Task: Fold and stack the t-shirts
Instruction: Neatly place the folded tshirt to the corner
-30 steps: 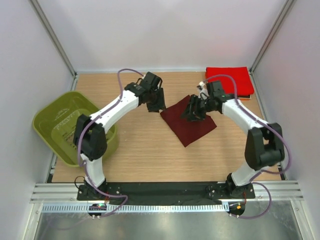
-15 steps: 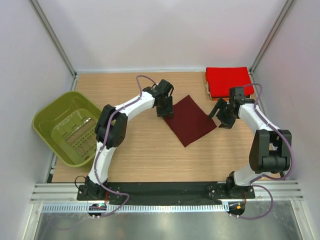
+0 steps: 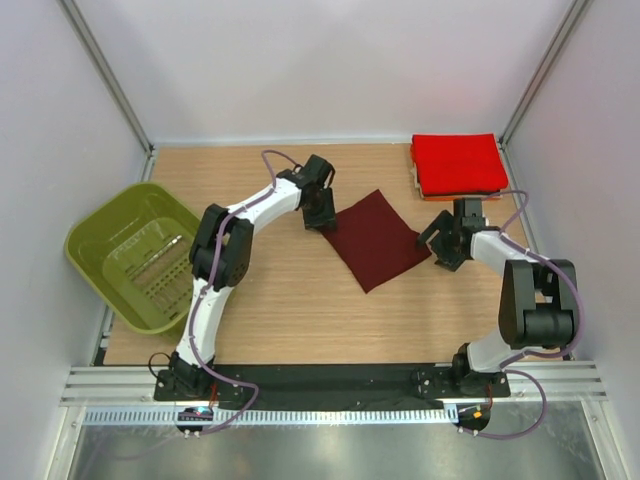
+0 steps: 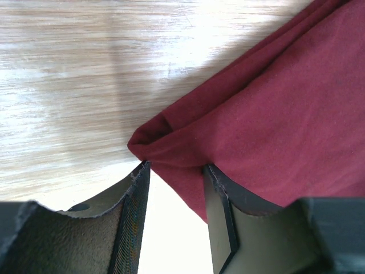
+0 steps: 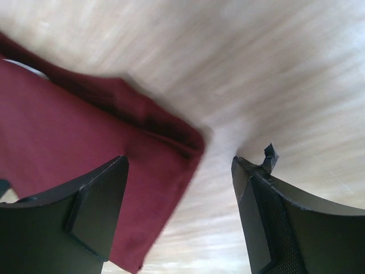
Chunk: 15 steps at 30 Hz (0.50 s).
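Since half a second ago, the right pincer (image 3: 443,243) is kept at the right corner of the maroon t-shirt (image 3: 378,240). The left pincer (image 3: 320,211) is shifted only slightly at the far-left corner, and the cloth itself is not displaced. The maroon t-shirt is laid flat mid-counter (image 3: 280,300) as a folded rectangle turned diamond-wise, well apart from the red t-shirt folded at the far-right corner. In the left wrist view, the cloth corner is seen just at the fingertips with a narrow gap kept between them; nothing is clamped. In the right wrist view, the fingers are spread wide with the other corner lying between and ahead of them, also ungripped. The step in hand is judged to be a two-corner grasp, for a last fold or a transfer to the red t-shirt. Both pincers need to be lowered and closed on all layers together, then lifted evenly so the fold is not lost.
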Each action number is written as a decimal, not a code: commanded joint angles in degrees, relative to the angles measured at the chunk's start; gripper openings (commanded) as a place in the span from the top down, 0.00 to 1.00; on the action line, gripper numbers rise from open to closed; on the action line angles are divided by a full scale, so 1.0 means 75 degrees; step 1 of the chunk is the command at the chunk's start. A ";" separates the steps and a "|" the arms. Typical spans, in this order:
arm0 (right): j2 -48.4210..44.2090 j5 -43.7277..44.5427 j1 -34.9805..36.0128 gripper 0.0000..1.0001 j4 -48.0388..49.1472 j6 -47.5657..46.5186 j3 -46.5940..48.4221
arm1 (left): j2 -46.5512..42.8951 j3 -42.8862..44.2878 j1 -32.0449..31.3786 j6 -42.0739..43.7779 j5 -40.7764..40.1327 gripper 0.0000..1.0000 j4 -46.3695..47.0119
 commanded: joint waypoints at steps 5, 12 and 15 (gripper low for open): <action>0.0017 -0.0022 0.0124 0.18 0.1659 0.0078 -0.0970 | 0.0102 0.0413 0.0055 -0.0068 0.0102 0.56 -0.0018; -0.0077 0.0236 0.0381 0.19 0.1764 0.0031 -0.1217 | 0.0160 0.0472 0.0055 -0.0103 0.0090 0.56 -0.0123; -0.0077 0.0318 0.0452 0.19 0.1858 0.0043 -0.1369 | 0.0172 0.0472 0.0066 -0.0115 0.0090 0.56 -0.0147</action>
